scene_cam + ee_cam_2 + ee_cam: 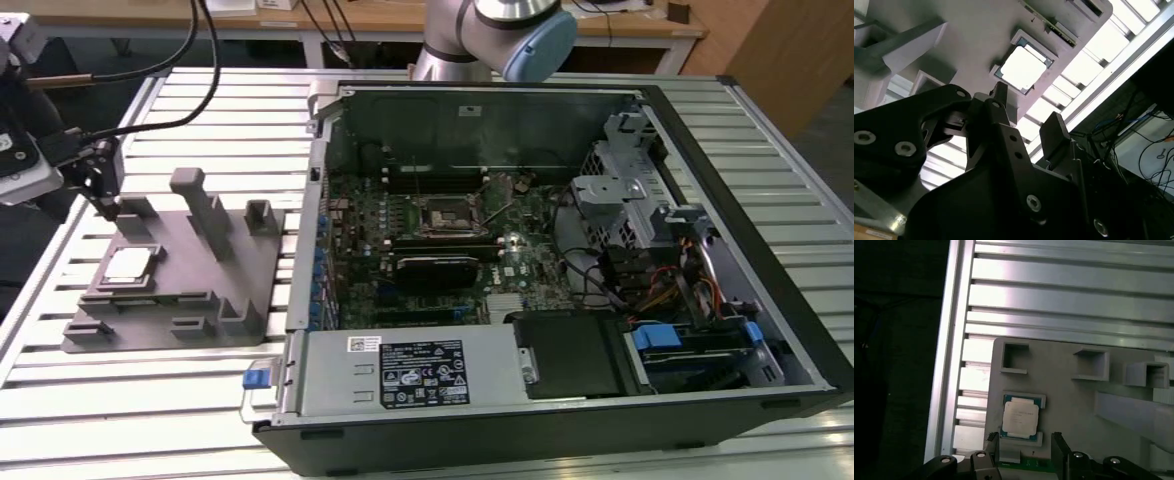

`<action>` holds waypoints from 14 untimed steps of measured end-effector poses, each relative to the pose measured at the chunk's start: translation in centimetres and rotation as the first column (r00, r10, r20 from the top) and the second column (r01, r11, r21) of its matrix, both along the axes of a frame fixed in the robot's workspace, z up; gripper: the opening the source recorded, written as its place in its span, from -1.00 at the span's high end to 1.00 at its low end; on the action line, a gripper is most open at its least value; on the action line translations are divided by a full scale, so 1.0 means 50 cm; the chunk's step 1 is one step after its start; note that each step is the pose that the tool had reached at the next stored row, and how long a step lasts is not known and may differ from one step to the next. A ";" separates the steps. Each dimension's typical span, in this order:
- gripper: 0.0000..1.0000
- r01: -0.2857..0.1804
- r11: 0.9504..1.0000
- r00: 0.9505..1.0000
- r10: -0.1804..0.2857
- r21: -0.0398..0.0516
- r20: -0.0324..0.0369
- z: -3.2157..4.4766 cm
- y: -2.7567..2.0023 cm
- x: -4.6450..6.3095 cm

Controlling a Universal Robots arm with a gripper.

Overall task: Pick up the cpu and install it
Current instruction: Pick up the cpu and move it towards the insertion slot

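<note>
cpu (1020, 419): flat in a recess of the grey holder block (1074, 405), just ahead of the fingertips, in line with their gap, untouched | gripper (1025, 440): fingers (1058, 445) spread apart, holding nothing | open computer case (767, 300): well apart from the fingers, on the slatted table (134, 400)

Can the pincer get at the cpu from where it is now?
Probably yes: the open pincer hangs close by the cpu, which lies uncovered in its pocket on the grey holder block; nothing sits between them.
</note>
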State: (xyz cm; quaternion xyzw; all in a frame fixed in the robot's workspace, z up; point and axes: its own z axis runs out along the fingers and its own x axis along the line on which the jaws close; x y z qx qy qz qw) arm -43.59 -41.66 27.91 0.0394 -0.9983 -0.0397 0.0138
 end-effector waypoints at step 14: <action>-0.21 -0.002 1.000 1.000 0.002 0.000 0.000 -0.047 0.0000 0.000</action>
